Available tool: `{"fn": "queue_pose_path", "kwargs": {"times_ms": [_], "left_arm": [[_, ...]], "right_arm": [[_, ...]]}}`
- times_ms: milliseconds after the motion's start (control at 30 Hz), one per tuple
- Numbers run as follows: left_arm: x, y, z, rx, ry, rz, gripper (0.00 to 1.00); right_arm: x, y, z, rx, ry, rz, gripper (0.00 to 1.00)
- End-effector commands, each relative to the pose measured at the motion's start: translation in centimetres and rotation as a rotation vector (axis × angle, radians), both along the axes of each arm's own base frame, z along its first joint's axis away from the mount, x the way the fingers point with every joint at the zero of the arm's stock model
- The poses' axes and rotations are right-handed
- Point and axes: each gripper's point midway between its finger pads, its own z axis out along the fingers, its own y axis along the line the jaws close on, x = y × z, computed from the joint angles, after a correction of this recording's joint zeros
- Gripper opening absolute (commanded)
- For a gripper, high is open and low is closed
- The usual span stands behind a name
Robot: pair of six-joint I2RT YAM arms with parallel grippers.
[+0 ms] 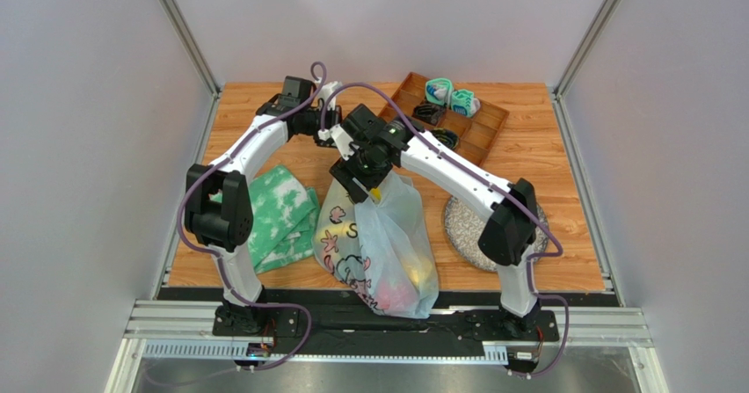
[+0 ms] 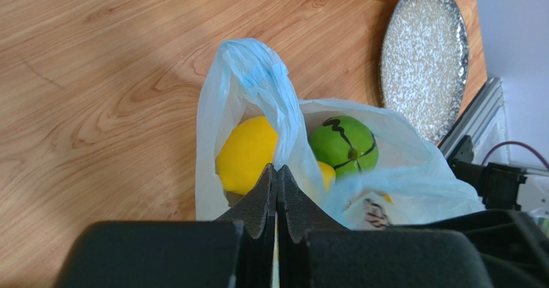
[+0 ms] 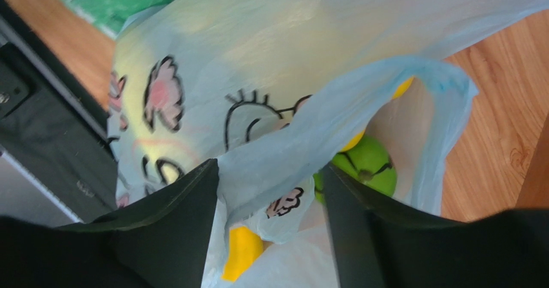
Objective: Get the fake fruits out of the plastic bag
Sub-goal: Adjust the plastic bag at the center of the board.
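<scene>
Left gripper (image 2: 277,170) clamped on plastic bag (image 2: 252,69) rim. Right gripper (image 3: 270,172) spread around its handle — lemon (image 2: 245,156), green fruit (image 2: 343,145) inside.

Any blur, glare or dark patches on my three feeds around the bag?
Top external: evenly lit and sharp, though the right arm covers the mouth of the plastic bag. Left wrist: lemon and green fruit crisp, left gripper dark and blurred up close. Right wrist: soft focus throughout, bag film washed out, right gripper in black silhouette.
</scene>
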Motion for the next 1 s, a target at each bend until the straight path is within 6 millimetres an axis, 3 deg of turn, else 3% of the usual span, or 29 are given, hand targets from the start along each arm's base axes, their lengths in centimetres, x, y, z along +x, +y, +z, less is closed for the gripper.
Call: {"fn": "queue_pose_path", "kwargs": {"times_ms": [0,67,100,167,200,267,367,400,467,500,533,567,600,633,700,733,767,800,833,867,933,967], "left_arm": [[0.6,0.5,2.3,-0.065,-0.01,0.037,0.0],[1.2,1.2,3.2,-0.069,-0.026,0.059,0.0],[1.6,1.4,4.4,-0.077,-0.049,0.064,0.0],[2.7,2.4,6.8,-0.089,-0.103,0.098,0.0],[3.5,2.8,9.2,-0.106,-0.159,0.11,0.0],[4.3,3.5,12.7,-0.137,-0.244,0.131,0.0],[3.6,3.0,20.4,-0.252,-0.443,0.028,0.0],[2.9,2.8,22.4,-0.277,-0.491,-0.001,0.0],[1.0,2.5,25.0,-0.311,-0.542,-0.057,0.0],[0.3,2.5,25.6,-0.318,-0.549,-0.069,0.0],[-1.0,2.5,26.6,-0.322,-0.569,-0.083,0.0],[-1.9,2.5,26.7,-0.326,-0.568,-0.102,0.0],[-2.5,2.6,25.3,-0.322,-0.535,-0.105,0.0],[-4.2,2.6,26.0,-0.323,-0.557,-0.117,0.0],[-5.9,2.7,23.7,-0.302,-0.517,-0.14,0.0],[-7.4,2.8,24.0,-0.288,-0.544,-0.156,0.0],[-8.5,2.8,23.1,-0.285,-0.508,-0.166,0.0],[-9.3,2.8,21.6,-0.281,-0.466,-0.175,0.0],[-10.7,2.8,21.7,-0.274,-0.485,-0.195,0.0],[-11.7,2.9,19.8,-0.264,-0.425,-0.196,0.0],[-13.5,3.2,19.1,-0.246,-0.435,-0.203,0.0],[-14.0,3.5,16.7,-0.223,-0.371,-0.184,0.0]], "right_arm": [[4.7,1.2,0.8,-0.014,-0.165,-0.017,0.39],[6.3,0.7,2.6,0.027,-0.194,-0.051,0.15],[7.6,1.1,6.1,0.104,-0.253,-0.07,0.01],[9.9,0.2,10.4,0.2,-0.317,-0.11,0.0],[10.8,0.0,14.2,0.286,-0.376,-0.13,0.0],[13.0,-1.7,18.6,0.376,-0.475,-0.181,0.0],[15.3,-4.8,25.0,0.47,-0.676,-0.273,0.0],[14.4,-6.0,27.8,0.517,-0.732,-0.277,0.0],[14.3,-6.9,29.4,0.536,-0.806,-0.242,0.0],[12.6,-7.8,31.5,0.562,-0.852,-0.221,0.0],[12.2,-7.9,29.8,0.526,-0.831,-0.189,0.0],[11.6,-8.2,29.4,0.522,-0.827,-0.18,0.0],[9.6,-9.5,30.6,0.539,-0.849,-0.176,0.0],[9.0,-9.8,29.4,0.524,-0.833,-0.176,0.0],[7.1,-11.5,25.4,0.463,-0.777,-0.188,0.0],[6.7,-12.5,24.1,0.434,-0.767,-0.217,0.0],[5.4,-13.5,20.9,0.393,-0.708,-0.237,0.0],[4.7,-14.1,19.4,0.372,-0.676,-0.25,0.0],[3.6,-14.8,17.2,0.335,-0.619,-0.259,0.0],[2.0,-15.6,13.8,0.301,-0.536,-0.284,0.0],[-0.2,-16.8,10.0,0.246,-0.422,-0.313,0.0],[-1.2,-17.2,8.9,0.239,-0.385,-0.32,0.01]]}}
